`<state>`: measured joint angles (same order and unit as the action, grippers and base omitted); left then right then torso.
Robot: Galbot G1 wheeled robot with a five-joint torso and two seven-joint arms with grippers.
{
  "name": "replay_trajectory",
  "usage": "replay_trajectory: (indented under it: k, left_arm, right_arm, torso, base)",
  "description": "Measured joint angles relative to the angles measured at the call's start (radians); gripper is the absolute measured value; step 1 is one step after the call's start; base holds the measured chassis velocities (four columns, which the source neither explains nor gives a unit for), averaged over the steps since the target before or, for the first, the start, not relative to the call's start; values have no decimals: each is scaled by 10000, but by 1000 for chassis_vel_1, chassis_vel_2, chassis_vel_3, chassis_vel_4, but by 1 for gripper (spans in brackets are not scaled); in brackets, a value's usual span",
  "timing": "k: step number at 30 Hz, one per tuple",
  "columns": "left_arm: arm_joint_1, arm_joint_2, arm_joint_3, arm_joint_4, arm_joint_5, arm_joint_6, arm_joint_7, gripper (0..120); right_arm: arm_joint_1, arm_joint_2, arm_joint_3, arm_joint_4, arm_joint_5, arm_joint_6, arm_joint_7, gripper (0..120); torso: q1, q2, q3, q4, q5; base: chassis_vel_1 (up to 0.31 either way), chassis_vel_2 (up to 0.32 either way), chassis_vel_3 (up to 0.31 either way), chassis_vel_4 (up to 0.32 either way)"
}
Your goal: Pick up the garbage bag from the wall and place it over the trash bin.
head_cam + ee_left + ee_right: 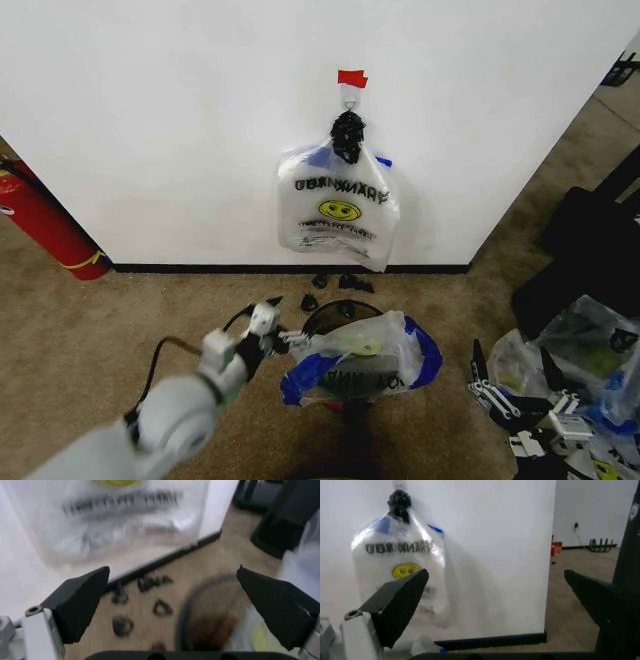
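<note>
Garbage bag [355, 365], thin, limp and slippery, already lies draped over the trash bin [330, 312], best pinched at its blue rim, where the left tool [283, 335] hovers wide open; right tool [510, 385] open too.

Head view downward; wrist views toward wall [180, 130].

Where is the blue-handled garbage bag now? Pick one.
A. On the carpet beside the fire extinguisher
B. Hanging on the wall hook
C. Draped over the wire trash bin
C: the garbage bag lies over the trash bin, with the open left pincer beside it.
</note>
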<state>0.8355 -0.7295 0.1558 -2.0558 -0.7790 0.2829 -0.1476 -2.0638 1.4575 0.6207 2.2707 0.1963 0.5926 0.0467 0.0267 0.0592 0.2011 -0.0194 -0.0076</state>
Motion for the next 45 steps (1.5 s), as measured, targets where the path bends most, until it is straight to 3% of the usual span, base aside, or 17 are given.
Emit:
replay_trajectory:
  k: [2,7,8,14,25,30,35,38,42,45]
  left_arm:
    - [-487,-14,275,144,-191,213,-4,100]
    - [-3206,-13,2191,923,-1329,1910,519,100]
    - [-3206,-13,2191,923,-1329,1910,519,100]
    - [-5060,-867,3277,2495,-1985,3782,1470,100]
    - [-5345,-1423,3635,3938,-1612,3902,2295,96]
    - [-5301,-1584,3749,4122,-1417,4022,2819,82]
    - [-5340,-1829,3885,4399,-1400,4027,2949,61]
    - [-5392,-1860,3951,4419,-1433,4020,2954,56]
    - [-5541,-1977,4167,4472,-1546,4013,3016,34]
    - [-5526,-2038,4172,4494,-1550,4017,3018,27]
  right_arm:
    - [-39,37,1,16,-22,6,28,100]
    - [-237,187,95,71,-114,119,137,100]
    - [-237,187,95,71,-114,119,137,100]
    - [-205,401,77,223,-291,-85,118,100]
    - [-254,482,2,96,-267,-120,157,100]
    - [-203,443,-5,57,-169,-235,288,100]
    - [-83,413,-6,-108,-101,-254,401,100]
    - [-74,403,-9,-119,-80,-254,414,100]
    - [-141,379,-125,-17,-80,-311,474,100]
    - [-154,363,-128,7,-96,-315,474,100]
  torso:
    - [0,0,-1,-1,1]
    - [0,0,0,6,-1]
    - [0,0,0,6,-1]
    - [0,0,0,-3,-3]
    - [0,0,-1,3,-5]
    - [-1,0,-2,2,-4]
    - [-1,-1,-2,0,-4]
    - [-1,0,-2,1,-4]
    - [-1,0,-2,1,-4]
    - [-1,0,-2,0,-4]
  base:
    - [0,0,0,0]
    - [0,0,0,0]
    - [0,0,0,0]
    - [0,0,0,0]
    - [0,0,0,0]
    - [0,0,0,0]
    - [0,0,0,0]
    - [0,0,0,0]
    - [0,0,0,0]
    - [0,0,0,0]
